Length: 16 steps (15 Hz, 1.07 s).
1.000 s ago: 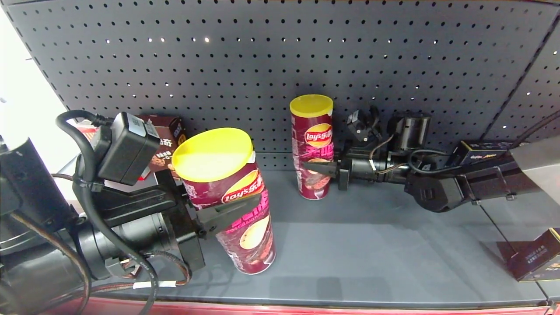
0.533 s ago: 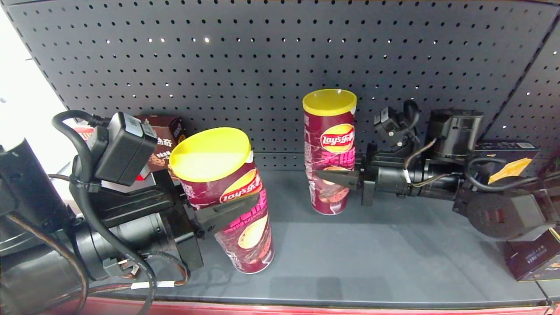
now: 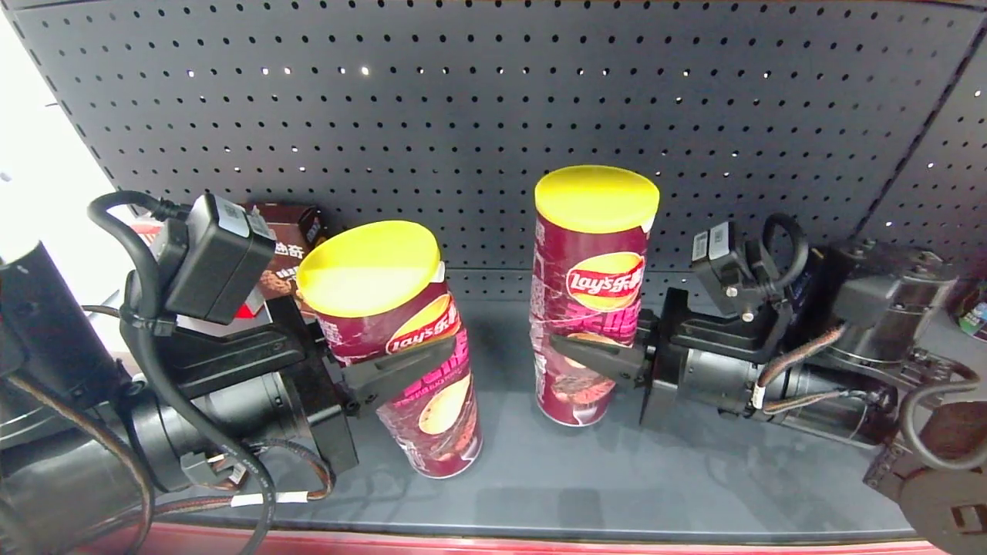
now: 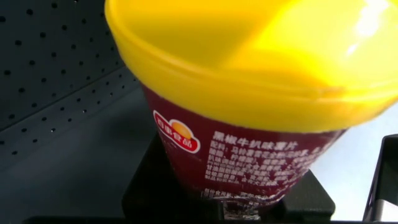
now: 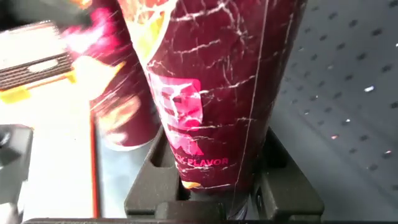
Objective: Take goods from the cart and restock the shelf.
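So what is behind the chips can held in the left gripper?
A dark brown snack box stands behind that can, near the pegboard back wall. The left arm covers the box's lower part, so its base cannot be seen.

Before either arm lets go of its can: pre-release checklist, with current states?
1. Left gripper clamped on the left can: ok, fingers grip it mid-body.
2. Left can upright: not ok, it leans, with its yellow lid toward the robot's left.
3. Right gripper clamped on the right can: ok, and that can looks about upright.
4. Right can's base seated on the shelf: cannot tell whether it touches or hangs just above.
5. Cans apart from each other: ok, bare shelf shows between them.
6. Left can's base set back from the front edge: ok, but it stands nearer the edge than the right can.
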Motion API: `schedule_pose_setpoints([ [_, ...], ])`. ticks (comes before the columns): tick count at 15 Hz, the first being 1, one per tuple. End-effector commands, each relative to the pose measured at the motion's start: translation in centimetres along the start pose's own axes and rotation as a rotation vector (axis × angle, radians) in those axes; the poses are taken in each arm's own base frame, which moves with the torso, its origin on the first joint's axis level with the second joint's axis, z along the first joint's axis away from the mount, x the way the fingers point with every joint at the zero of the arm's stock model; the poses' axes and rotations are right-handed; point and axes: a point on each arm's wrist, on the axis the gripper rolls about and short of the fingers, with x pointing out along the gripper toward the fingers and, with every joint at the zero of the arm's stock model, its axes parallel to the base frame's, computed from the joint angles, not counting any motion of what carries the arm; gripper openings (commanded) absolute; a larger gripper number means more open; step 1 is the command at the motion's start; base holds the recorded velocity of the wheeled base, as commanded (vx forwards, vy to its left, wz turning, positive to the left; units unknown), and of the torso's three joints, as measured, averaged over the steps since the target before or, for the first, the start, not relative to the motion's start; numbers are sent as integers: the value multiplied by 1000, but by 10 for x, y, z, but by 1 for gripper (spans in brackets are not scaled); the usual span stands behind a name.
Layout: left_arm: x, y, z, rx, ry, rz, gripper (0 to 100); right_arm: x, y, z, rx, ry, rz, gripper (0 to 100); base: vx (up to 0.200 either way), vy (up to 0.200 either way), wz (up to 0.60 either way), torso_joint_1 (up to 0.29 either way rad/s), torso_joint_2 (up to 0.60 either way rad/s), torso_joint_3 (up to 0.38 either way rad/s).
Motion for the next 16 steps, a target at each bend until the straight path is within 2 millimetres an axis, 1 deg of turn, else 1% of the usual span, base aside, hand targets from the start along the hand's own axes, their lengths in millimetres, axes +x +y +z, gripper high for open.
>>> schedule_pose_setpoints([
  [1,0,0,0,1,-2,0,0,-8,12,-7,12,16,21,0,0,0,0,0,0,0],
  [4,0,0,0,0,2,14,0,-15,25,-19,25,41,6,0,0,0,0,0,0,0],
  [6,0,0,0,0,0,14,0,-19,29,-28,31,53,6,0,0,0,0,0,0,0],
  [11,0,0,0,0,0,17,0,-23,32,-48,49,87,2,0,0,0,0,0,0,0],
  [13,0,0,-1,-1,5,18,0,-21,30,-61,52,94,-4,0,0,0,0,0,0,0],
  [16,0,0,-3,-3,11,18,0,-20,29,-67,50,94,-7,0,0,0,0,0,0,0],
])
